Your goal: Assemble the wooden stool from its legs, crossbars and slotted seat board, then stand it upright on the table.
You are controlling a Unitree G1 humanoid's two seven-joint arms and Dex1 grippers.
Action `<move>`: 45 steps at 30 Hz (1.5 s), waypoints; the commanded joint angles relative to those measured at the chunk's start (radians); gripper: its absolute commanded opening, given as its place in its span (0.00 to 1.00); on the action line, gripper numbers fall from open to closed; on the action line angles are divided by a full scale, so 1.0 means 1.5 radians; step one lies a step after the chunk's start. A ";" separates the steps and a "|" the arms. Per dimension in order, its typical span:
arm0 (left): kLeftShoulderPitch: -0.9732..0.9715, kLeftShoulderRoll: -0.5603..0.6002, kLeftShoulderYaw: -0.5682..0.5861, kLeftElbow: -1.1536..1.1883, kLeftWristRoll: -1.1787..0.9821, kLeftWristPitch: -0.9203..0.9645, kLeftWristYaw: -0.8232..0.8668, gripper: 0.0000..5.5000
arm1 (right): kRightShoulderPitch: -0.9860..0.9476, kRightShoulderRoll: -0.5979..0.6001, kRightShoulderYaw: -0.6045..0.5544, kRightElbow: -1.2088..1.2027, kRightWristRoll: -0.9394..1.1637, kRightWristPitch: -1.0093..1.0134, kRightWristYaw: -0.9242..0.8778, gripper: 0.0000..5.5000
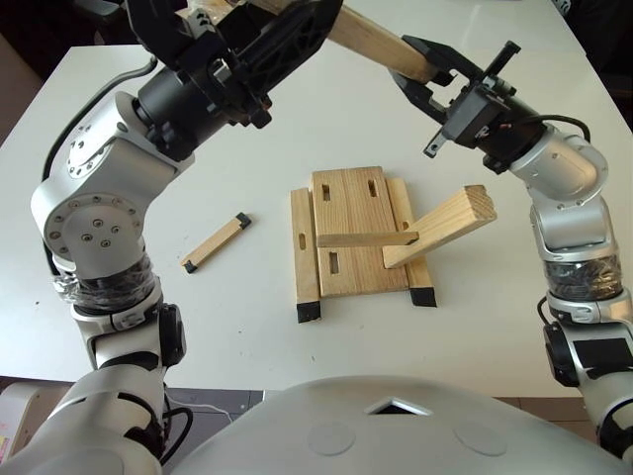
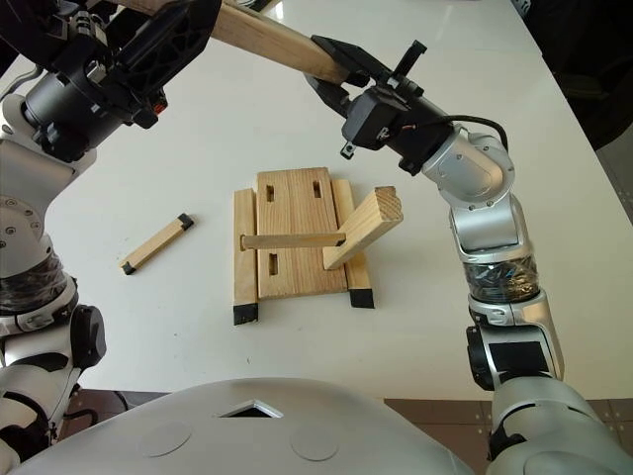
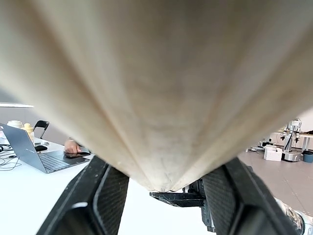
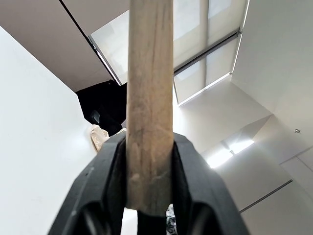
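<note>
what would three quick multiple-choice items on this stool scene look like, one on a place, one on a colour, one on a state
1. Where does the short loose crossbar lie relative to the seat board?
A. on top of it
B. flat on the table, to the robot's left of it
C. propped upright against it

2. What colour are the end caps of the two legs flanking the board?
A. red
B. white
C. black

3. What is the right gripper doing?
A. shut on the long wooden piece held above the table
B. open and empty
C. resting on the table

Answers: 1 B, the crossbar lies apart from the board on bare tabletop; 2 C, both near ends are black; 3 A, its fingers clamp the piece in the right wrist view.
</note>
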 commanded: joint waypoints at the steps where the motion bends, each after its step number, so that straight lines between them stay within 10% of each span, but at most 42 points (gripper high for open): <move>1: 0.000 0.004 -0.001 0.014 0.011 0.000 0.003 0.37 | -0.004 -0.008 0.009 0.006 -0.017 -0.023 -0.002 0.36; 22: 0.027 0.132 -0.025 0.176 0.302 -0.129 -0.145 0.37 | 0.059 -0.035 -0.071 -0.004 0.158 0.113 0.065 0.39; 33: 0.277 0.237 0.057 0.052 0.394 -0.228 -0.282 0.37 | 0.150 -0.118 -0.206 0.120 0.252 0.195 0.114 0.39; 45: 0.450 0.243 0.151 -0.080 0.220 -0.195 -0.430 0.37 | 0.233 -0.136 -0.234 0.038 0.347 0.326 0.187 0.39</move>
